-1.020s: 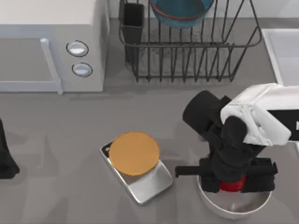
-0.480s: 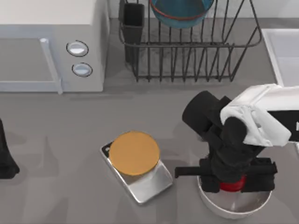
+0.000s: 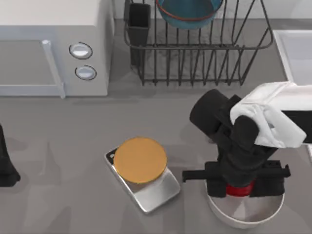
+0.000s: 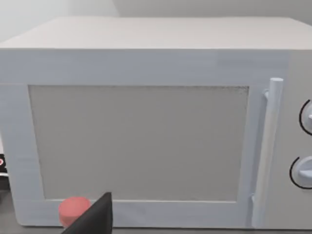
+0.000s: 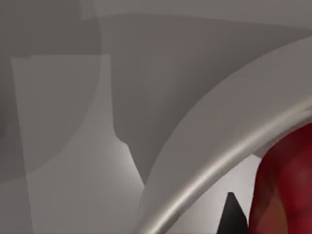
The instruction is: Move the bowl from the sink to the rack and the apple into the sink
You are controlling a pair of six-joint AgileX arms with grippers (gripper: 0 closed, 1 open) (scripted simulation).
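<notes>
right arm [image 3: 273, 117]: white shell w/ black band, black rounded wrist housing
right gripper [image 3: 239, 187]: matte black, boxy, thin black bar sticking out sideways
left arm [image 3: 6, 168]: black, edge only

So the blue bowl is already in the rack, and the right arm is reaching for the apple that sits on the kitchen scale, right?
Not quite. The blue bowl is in the rack, and the right gripper is at the apple, but the top view shows the apple in the white bowl, not on the scale, which carries an orange disc.
</notes>
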